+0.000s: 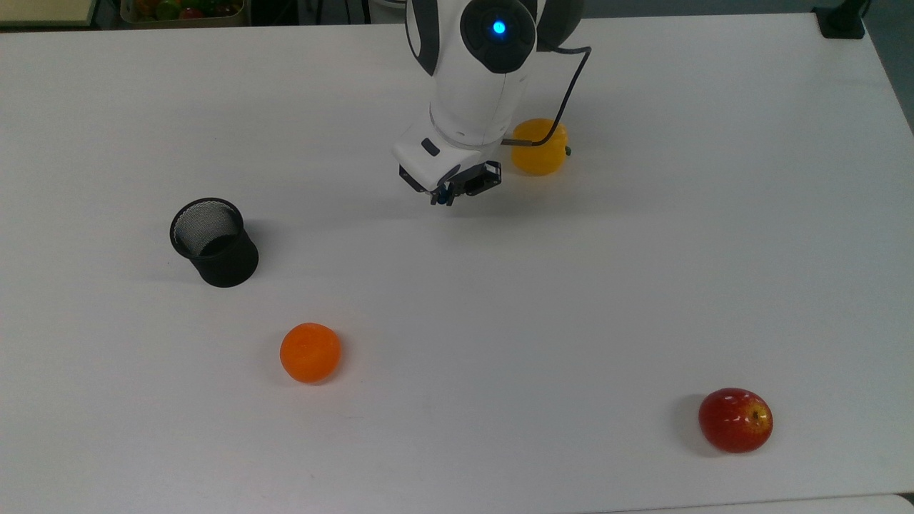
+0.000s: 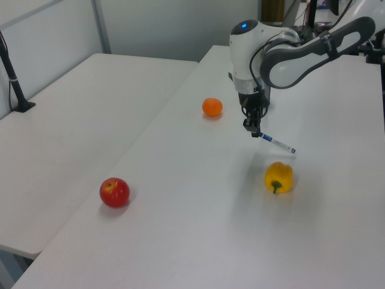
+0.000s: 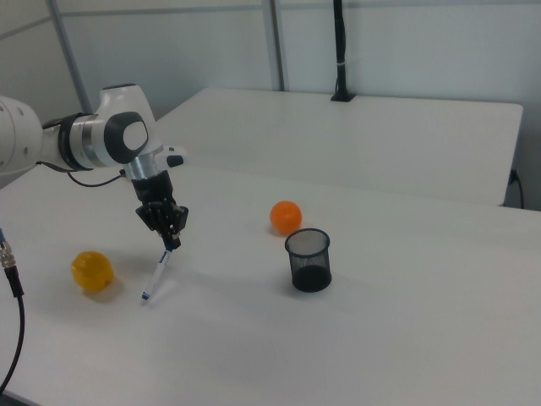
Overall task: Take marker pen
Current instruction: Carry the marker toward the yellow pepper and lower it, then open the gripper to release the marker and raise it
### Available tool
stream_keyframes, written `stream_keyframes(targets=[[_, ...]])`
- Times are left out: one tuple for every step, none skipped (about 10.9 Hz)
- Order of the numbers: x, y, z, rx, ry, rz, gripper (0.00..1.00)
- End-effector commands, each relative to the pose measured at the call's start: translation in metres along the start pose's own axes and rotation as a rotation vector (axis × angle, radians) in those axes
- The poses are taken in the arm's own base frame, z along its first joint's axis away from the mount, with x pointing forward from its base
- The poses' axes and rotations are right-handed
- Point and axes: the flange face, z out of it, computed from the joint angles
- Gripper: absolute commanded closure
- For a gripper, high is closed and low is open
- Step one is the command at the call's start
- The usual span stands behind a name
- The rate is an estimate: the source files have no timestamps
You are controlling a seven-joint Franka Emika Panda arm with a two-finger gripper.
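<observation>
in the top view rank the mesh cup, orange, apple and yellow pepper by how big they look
1. black mesh cup, clearly largest.
2. red apple.
3. orange, close to the apple, so this order is unsure.
4. yellow pepper, partly covered by the arm and its cable, so its full extent is uncertain.

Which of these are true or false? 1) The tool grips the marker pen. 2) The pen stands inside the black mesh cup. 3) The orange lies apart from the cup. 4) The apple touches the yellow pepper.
1) The tool grips the marker pen: true, by its upper end.
2) False: the pen hangs tilted from the tool, away from the black mesh cup.
3) The orange lies apart from the cup: true.
4) False: the apple lies far from the yellow pepper.
</observation>
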Motion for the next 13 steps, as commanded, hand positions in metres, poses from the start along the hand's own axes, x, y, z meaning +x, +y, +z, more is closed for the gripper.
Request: stream_keyframes(targets=[[0.003,-0.001,-0.001,0.016,0.019,-0.02,0.69],[0.003,0.0,-0.001,0.017,0.018,-0.018,0.27],[0.003,-0.001,-0.001,0.015,0.019,-0.021,0.0],[0.003,-0.001,-0.002,0.011,0.022,-0.022,0.0],[0.004,-0.002,-0.003,0.011,0.023,-0.023,0.0],[0.003,-0.001,-0.006,0.012,0.028,-0.021,0.0],[0.001,0.0,-0.013,0.011,0.031,-0.019,0.0],[-0.002,0.004,-0.03,0.014,0.05,-0.014,0.0],[-0.007,0.008,-0.05,0.019,0.071,-0.003,0.0],[-0.019,0.02,-0.071,0.012,0.047,0.004,0.0],[-0.031,0.027,-0.092,0.01,0.039,0.003,0.0],[-0.044,0.04,-0.113,0.008,0.033,-0.02,0.0],[-0.055,0.057,-0.13,0.006,0.02,-0.039,0.0]])
